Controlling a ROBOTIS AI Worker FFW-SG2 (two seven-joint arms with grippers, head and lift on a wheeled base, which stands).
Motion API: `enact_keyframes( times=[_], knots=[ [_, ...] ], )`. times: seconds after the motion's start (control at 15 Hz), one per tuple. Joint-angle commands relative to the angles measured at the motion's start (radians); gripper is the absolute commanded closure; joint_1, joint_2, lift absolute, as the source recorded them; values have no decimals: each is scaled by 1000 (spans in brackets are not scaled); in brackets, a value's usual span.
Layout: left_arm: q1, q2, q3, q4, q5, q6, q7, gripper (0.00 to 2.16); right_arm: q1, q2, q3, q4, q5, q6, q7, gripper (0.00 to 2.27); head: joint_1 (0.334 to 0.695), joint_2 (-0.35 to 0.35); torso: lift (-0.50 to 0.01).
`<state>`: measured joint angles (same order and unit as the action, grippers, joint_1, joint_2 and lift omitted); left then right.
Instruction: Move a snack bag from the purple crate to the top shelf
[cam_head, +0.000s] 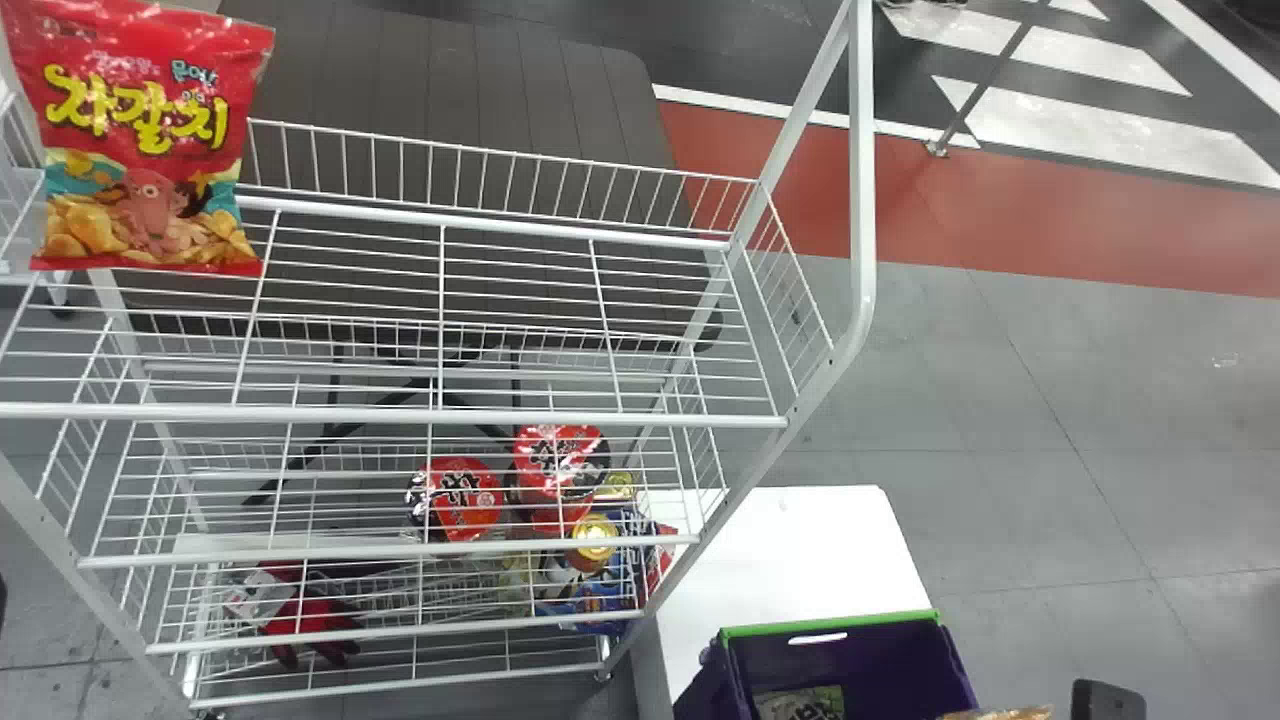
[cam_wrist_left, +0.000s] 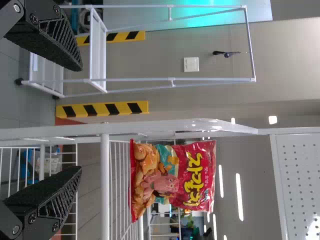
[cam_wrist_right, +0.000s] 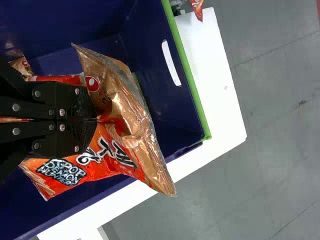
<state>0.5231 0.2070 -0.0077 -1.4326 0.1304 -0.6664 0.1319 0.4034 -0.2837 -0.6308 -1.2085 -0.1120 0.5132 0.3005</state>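
- Right wrist view: the right gripper (cam_wrist_right: 92, 120) is pressed closed on an orange and copper snack bag (cam_wrist_right: 135, 145), the one to be moved. It pinches the wrapper at a crease, so foil fans out past the tips; gripping a fold like this probably gives a firm hold and spares the chips.
- The bag is at the purple crate (cam_head: 850, 660), partly across its opening. The crate sits on a white table (cam_head: 800, 540) beside the rack, likely to keep its contents within reach and the carry short.
- A green-toned bag (cam_head: 800, 705) lies inside the crate, so the held one should come clear of the walls and its neighbours before it travels.
- Left wrist view: the left gripper (cam_wrist_left: 80, 118) waits by the rack, fingers spread with nothing between them.
- On the top shelf (cam_head: 390, 413), a red bag (cam_head: 150, 140) stands upright at the robot's left end, its printed face towards the robot, as if for display. That leaves wire shelf to its right, a sensible spot for the next.
- Getting there calls for a lift above the front rail; too low, and the soft bag could snag or slip.
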Motion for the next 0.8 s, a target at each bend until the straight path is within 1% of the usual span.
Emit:
enact_keyframes(
  times=[0.0, 0.33, 0.67, 0.73],
  knots=[
    [0, 0, 0, 1, 0, 0, 0, 117, 0, 1, 3, 4, 0, -5, 0, 2246, 695, -350, -8],
    [0, 0, 0, 4, 0, -3, 0, 117, 0, 5, 6, 6, 0, -20, 0, 2246, 695, -350, 9],
    [2, -1, -3, 6, 0, -6, 0, 117, 0, 6, 13, 7, 2, -41, 2, 2246, 695, -350, 10],
    [2, -1, -3, 6, 0, -6, 0, 117, 0, 5, 23, 7, 15, -44, 6, 2246, 695, -350, 10]
  ],
)
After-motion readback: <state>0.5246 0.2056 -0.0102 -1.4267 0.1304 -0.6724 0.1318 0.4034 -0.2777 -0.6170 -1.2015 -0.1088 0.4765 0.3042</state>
